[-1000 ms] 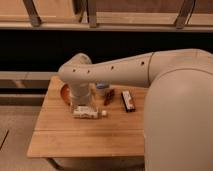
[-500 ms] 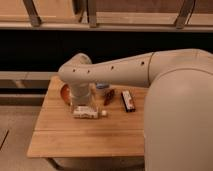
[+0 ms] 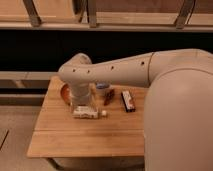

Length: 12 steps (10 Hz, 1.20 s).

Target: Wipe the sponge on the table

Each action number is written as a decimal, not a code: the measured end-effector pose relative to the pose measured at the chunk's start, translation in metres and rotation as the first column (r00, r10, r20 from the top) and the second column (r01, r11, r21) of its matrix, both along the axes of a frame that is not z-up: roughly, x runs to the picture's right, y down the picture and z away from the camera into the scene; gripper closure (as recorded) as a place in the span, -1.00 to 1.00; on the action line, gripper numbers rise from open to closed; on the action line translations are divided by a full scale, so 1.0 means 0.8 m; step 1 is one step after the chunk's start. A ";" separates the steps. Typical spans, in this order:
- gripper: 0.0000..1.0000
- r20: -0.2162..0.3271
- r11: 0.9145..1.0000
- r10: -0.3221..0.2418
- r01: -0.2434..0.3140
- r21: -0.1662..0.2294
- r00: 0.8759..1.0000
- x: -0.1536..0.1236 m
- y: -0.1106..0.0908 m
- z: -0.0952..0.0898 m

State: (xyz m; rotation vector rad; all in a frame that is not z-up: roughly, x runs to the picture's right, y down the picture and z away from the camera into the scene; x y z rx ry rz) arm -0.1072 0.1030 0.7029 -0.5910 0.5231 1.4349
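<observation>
Well above the table (image 3: 75,139), the tool (image 3: 83,106) hangs; how far open, I cannot tell.

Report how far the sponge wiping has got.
Done: nothing that shows. In hand: the end effector is well above the table's back left, right over the white bottle; a white tub with a blue lid sits apart, behind it. Left: take the sponge and wipe the table with it.
</observation>
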 end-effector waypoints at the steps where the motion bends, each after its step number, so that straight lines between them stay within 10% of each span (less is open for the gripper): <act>1: -0.30 0.000 1.000 0.000 0.000 0.000 1.000 0.000 0.000 0.000; 8: -0.30 -0.001 1.000 -0.004 0.004 0.009 1.000 0.000 -0.005 -0.001; 12: -0.30 -0.038 0.976 -0.094 0.100 0.196 0.995 0.024 -0.110 -0.017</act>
